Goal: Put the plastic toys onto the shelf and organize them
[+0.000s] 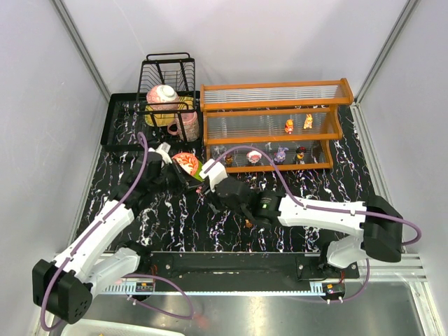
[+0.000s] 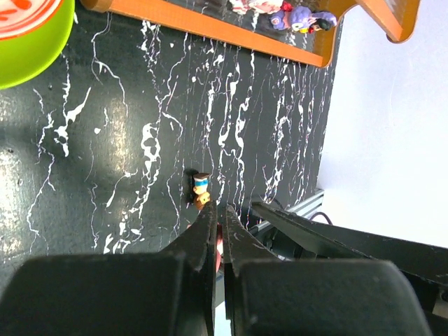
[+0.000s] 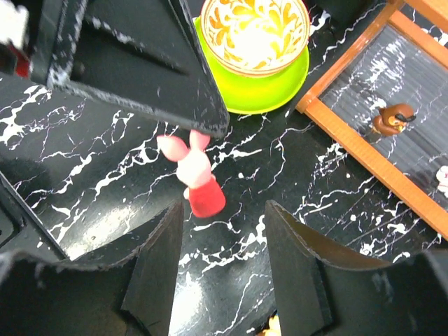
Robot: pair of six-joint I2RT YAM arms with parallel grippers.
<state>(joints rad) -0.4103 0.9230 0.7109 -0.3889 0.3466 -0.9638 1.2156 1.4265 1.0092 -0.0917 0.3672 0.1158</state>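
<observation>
- The pink toy with a red base is held by the left gripper above the black marbled table, near the shelf.
- The right gripper is spread wide, with one finger on each side of the toy and neither touching it.
- The left gripper has its fingers pressed nearly together at the toy's ears, pinching them.
- An orange toy stands just past the left gripper's tips.

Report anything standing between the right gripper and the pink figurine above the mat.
Nothing visible does: the pink figurine sits just ahead of the open right gripper. A black arm part holds its ears from the far side.
</observation>
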